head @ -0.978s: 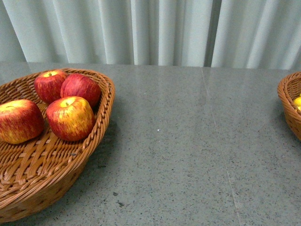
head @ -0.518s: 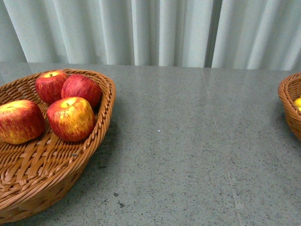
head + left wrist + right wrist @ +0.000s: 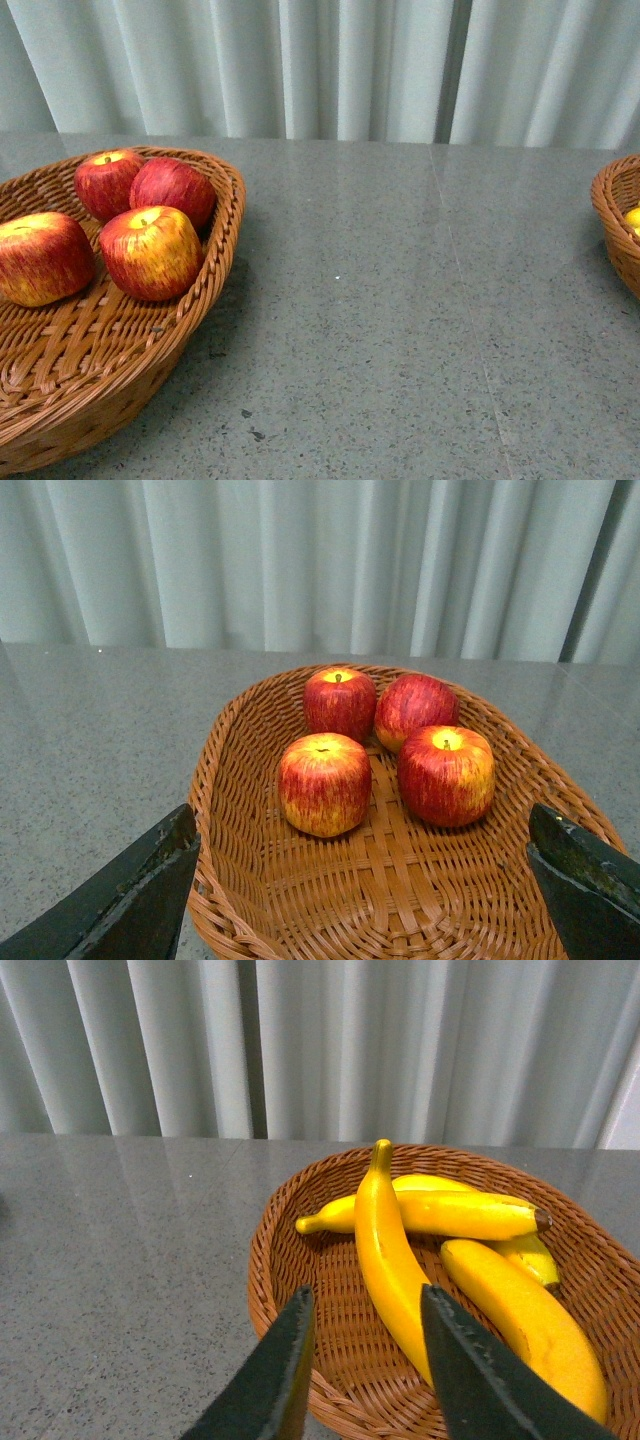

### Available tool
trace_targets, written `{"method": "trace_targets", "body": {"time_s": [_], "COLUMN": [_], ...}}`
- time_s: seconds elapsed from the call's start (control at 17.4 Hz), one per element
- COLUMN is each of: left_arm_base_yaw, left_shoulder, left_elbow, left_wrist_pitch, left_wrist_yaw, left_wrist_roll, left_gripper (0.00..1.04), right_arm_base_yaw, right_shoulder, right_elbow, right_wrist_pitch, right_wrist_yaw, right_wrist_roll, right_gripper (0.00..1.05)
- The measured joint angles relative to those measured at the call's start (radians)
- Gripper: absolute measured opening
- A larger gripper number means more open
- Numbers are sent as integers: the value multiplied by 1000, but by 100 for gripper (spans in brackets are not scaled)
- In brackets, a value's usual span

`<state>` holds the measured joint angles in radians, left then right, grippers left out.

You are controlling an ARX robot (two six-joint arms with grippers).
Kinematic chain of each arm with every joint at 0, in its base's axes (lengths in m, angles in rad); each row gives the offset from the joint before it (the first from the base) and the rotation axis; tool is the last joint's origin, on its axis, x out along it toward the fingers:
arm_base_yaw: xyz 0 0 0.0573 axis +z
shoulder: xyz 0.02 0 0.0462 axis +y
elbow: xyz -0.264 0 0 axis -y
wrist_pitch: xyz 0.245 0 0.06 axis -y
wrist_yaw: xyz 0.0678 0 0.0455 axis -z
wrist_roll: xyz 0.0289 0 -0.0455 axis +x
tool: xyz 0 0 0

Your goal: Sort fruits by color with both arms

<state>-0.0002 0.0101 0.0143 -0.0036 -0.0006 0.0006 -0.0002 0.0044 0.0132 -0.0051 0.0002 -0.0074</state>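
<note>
Several red apples streaked with yellow lie in the left wicker basket (image 3: 225,215), among them a front apple (image 3: 150,252) and a back apple (image 3: 107,182). In the left wrist view the same apples (image 3: 324,783) (image 3: 446,774) rest in the basket (image 3: 215,780). My left gripper (image 3: 362,830) hangs open over the basket's near end, holding nothing. Yellow bananas (image 3: 390,1250) (image 3: 450,1215) (image 3: 530,1320) lie in the right basket (image 3: 270,1260). My right gripper (image 3: 367,1300) is open above that basket's near rim, empty. Neither arm shows in the front view.
Grey speckled tabletop (image 3: 400,300) stretches between the two baskets. The right basket (image 3: 615,230) shows only at the front view's edge, with a bit of yellow fruit (image 3: 632,218) inside. Pale curtains (image 3: 330,65) hang behind the table.
</note>
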Motion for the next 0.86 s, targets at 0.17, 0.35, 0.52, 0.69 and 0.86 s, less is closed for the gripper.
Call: {"method": "trace_targets", "body": {"time_s": [0.17,0.35,0.52,0.69,0.86], "left_arm_base_yaw": [0,0,0,0,0], "left_shoulder": [0,0,0,0,0], "left_elbow": [0,0,0,0,0], "left_wrist_pitch": [0,0,0,0,0], "left_wrist_yaw": [0,0,0,0,0], "left_wrist_roll": [0,0,0,0,0], "left_gripper": [98,98,98,98,98], "right_arm_base_yaw": [0,0,0,0,0], "right_shoulder": [0,0,0,0,0], "right_elbow": [0,0,0,0,0], "right_wrist_pitch": [0,0,0,0,0], "right_wrist_yaw": [0,0,0,0,0], "right_wrist_roll": [0,0,0,0,0], "right_gripper": [44,53,79,97,98]}}
